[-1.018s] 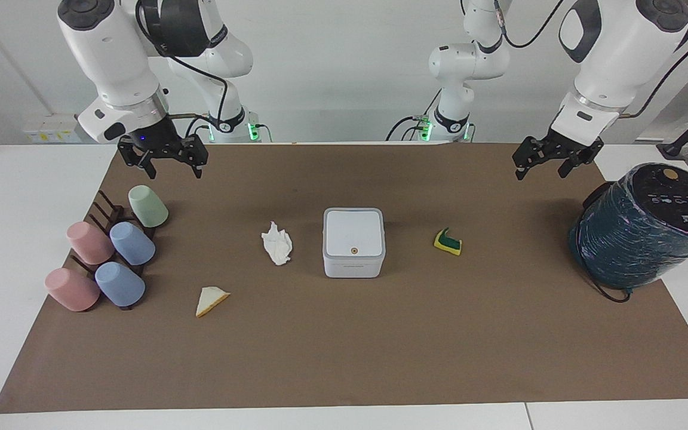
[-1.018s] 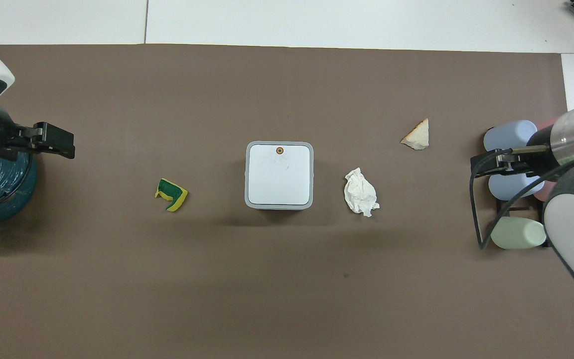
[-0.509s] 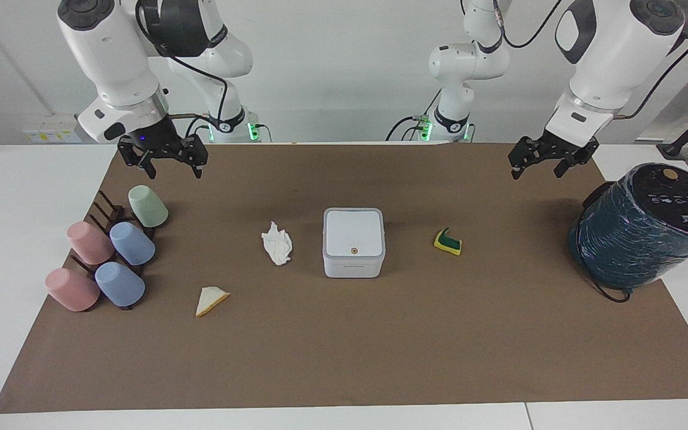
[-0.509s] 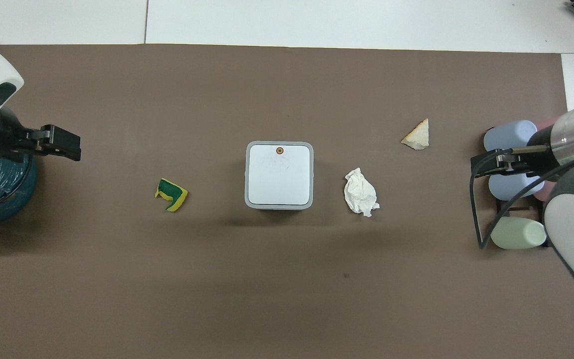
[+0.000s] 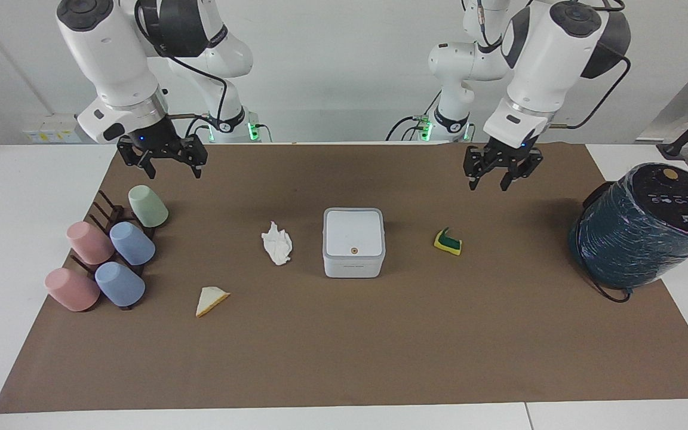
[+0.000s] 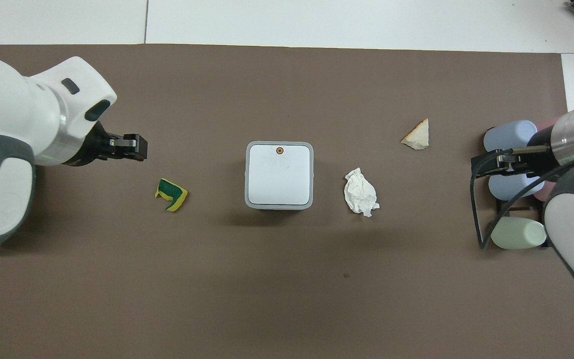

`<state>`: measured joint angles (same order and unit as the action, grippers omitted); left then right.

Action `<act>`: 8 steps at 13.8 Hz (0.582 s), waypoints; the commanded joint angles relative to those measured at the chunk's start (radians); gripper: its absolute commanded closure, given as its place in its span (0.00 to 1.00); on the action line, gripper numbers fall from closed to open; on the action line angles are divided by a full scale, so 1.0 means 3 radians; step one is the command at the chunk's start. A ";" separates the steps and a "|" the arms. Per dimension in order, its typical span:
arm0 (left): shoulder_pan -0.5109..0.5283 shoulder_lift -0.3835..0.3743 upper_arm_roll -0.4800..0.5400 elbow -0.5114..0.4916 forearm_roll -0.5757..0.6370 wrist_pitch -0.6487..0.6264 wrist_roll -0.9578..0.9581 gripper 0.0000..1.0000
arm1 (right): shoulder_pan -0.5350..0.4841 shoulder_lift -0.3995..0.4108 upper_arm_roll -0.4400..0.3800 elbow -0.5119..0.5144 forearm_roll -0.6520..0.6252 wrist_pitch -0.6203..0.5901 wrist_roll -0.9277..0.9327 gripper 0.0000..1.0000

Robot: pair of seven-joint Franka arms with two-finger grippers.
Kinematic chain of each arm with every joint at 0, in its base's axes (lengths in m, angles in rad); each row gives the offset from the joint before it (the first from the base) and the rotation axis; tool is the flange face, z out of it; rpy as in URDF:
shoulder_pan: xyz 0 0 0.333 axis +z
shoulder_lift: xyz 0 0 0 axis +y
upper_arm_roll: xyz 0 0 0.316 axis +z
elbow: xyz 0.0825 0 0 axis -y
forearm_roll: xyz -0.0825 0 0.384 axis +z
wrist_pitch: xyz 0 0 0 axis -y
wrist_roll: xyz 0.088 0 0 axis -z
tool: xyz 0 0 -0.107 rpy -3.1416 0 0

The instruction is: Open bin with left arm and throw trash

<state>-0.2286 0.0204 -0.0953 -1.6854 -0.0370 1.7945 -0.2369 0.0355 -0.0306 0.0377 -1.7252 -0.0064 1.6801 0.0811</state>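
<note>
The left hand (image 5: 495, 178), fingers parted and empty, hangs above the mat (image 5: 344, 346) near the closed bin (image 5: 353, 242).

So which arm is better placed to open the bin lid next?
The left. Its tool hangs over the mat near the sponge piece, close to the shut bin. The right tool waits over the cups at its own end.
</note>
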 commanded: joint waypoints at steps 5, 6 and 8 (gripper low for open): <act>-0.0822 0.0263 0.0042 -0.0558 -0.0230 0.1486 -0.1183 0.98 | -0.0190 -0.0072 0.0012 -0.0538 0.0006 0.0790 0.0082 0.00; -0.0879 0.0320 0.0042 -0.0594 -0.0255 0.1671 -0.1275 0.98 | -0.0190 0.0019 0.0012 -0.0579 0.0006 0.0984 0.0158 0.00; -0.0930 0.0346 0.0042 -0.0717 -0.0316 0.1999 -0.1297 0.98 | -0.0164 0.0244 0.0012 -0.0585 0.0006 0.1235 0.0271 0.00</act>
<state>-0.4909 0.1320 -0.1003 -1.8587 -0.1015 2.3140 -0.6144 -0.0084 -0.0113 0.0312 -1.8873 -0.0061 1.9780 0.1220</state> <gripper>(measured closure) 0.978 0.000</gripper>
